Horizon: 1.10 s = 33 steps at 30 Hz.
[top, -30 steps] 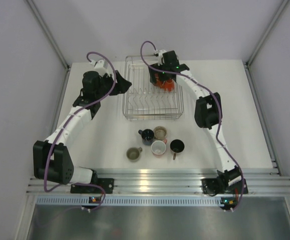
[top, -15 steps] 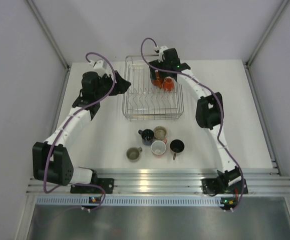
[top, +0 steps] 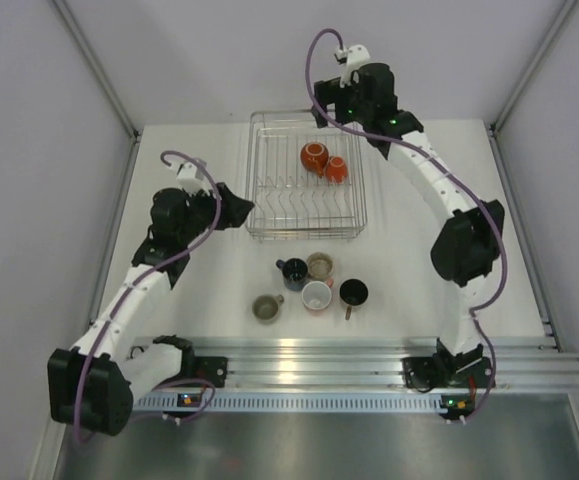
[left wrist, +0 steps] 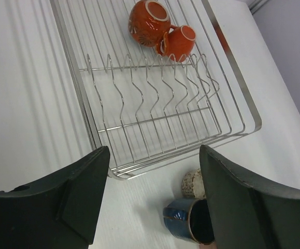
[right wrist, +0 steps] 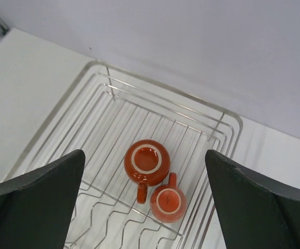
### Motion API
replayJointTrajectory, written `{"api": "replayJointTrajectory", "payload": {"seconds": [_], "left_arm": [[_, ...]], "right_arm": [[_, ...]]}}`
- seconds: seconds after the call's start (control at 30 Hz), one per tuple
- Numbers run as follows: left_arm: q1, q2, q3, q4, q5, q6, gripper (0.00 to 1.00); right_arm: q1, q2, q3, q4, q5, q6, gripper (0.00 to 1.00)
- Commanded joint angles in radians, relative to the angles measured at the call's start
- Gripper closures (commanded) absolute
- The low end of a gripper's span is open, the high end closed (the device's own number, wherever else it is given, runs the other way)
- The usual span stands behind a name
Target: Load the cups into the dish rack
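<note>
The right gripper (right wrist: 144,153) stands wide apart with nothing between its fingers. It hangs high over the far edge of the dish rack (right wrist: 56,111) and looks down into it. Directly below, two orange cups lie on the wires: the larger orange cup (right wrist: 146,161) and the smaller orange cup (right wrist: 168,203). They are close against each other in the far half of the rack, right of its middle, behind the row of wavy upright prongs. Each shows a round pale-ringed face to the camera, and whether that is mouth or foot cannot be told.

The left gripper (left wrist: 154,150) is also spread wide and empty. In the top view it hovers over the white table (top: 199,290) just beside the rack's left side, near its front corner. Between its dark fingers the wrist camera shows the rack's near rim and prongs. The two orange cups lie beyond these, and closer in are the dark blue cup (left wrist: 188,223) and the speckled beige cup (left wrist: 193,182) just outside the wire.

Five cups stand on the table in front of the rack in a loose cluster, all apart from both grippers. The dark blue and speckled beige ones sit side by side nearest the rack. The pink cup (top: 317,296), white inside, stands just behind them toward the arms' bases. The black cup (top: 353,292) is to its right and the olive cup (top: 266,308) off to the left.
</note>
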Motion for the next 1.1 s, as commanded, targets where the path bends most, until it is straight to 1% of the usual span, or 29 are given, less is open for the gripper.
{"api": "replayJointTrajectory", "payload": {"seconds": [0.0, 0.03, 0.07, 0.1, 0.13, 0.17, 0.2, 0.27, 0.3, 0.33, 0.37, 0.4, 0.43, 0.5, 0.67, 0.77, 1.07], "left_arm": [[-0.034, -0.091, -0.075, 0.049, 0.009, 0.015, 0.26], [-0.055, -0.118, -0.091, 0.038, -0.014, 0.024, 0.26], [-0.116, -0.128, -0.111, -0.001, -0.051, 0.035, 0.27], [-0.150, -0.137, -0.122, -0.017, -0.115, 0.045, 0.27], [-0.182, -0.151, -0.132, -0.032, -0.147, 0.047, 0.27], [-0.243, -0.157, -0.158, -0.040, -0.166, 0.042, 0.27], [-0.267, -0.166, -0.172, -0.048, -0.192, 0.029, 0.27], [-0.322, -0.192, -0.213, -0.048, -0.215, 0.010, 0.28], [-0.339, -0.198, -0.226, -0.048, -0.252, -0.008, 0.28], [-0.359, -0.208, -0.235, -0.080, -0.272, -0.016, 0.28], [-0.403, -0.208, -0.246, -0.092, -0.302, -0.023, 0.29], [-0.428, -0.206, -0.250, -0.101, -0.328, -0.036, 0.29], [-0.451, -0.196, -0.254, -0.120, -0.382, -0.042, 0.29], [-0.509, -0.182, -0.263, -0.123, -0.408, -0.068, 0.29], [-0.618, -0.114, -0.244, -0.123, -0.503, -0.112, 0.30], [-0.656, -0.073, -0.234, -0.123, -0.536, -0.131, 0.30], [-0.667, -0.014, -0.218, -0.100, -0.546, -0.155, 0.29]], "right_arm": [[0.011, -0.206, -0.147, 0.112, -0.003, 0.013, 0.00], [0.013, -0.241, -0.195, 0.127, -0.006, 0.023, 0.01], [0.013, -0.275, -0.241, 0.154, -0.004, 0.028, 0.01], [0.014, -0.336, -0.331, 0.162, -0.003, 0.032, 0.01], [0.014, -0.364, -0.376, 0.171, 0.006, 0.037, 0.00], [0.014, -0.393, -0.420, 0.181, 0.014, 0.048, 0.01], [0.014, -0.444, -0.504, 0.188, 0.035, 0.052, 0.01], [0.016, -0.490, -0.586, 0.195, 0.046, 0.060, 0.01], [0.014, -0.533, -0.659, 0.198, 0.051, 0.063, 0.00], [0.014, -0.553, -0.696, 0.199, 0.078, 0.066, 0.01], [0.016, -0.573, -0.730, 0.202, 0.088, 0.068, 0.01], [0.016, -0.613, -0.793, 0.205, 0.098, 0.069, 0.01], [0.013, -0.630, -0.822, 0.211, 0.117, 0.071, 0.01], [0.013, -0.680, -0.897, 0.222, 0.131, 0.072, 0.01], [0.013, -0.746, -0.988, 0.236, 0.149, 0.074, 0.01], [0.011, -0.765, -1.007, 0.237, 0.148, 0.071, 0.01], [0.005, -0.789, -1.045, 0.253, 0.132, 0.059, 0.01]]}}
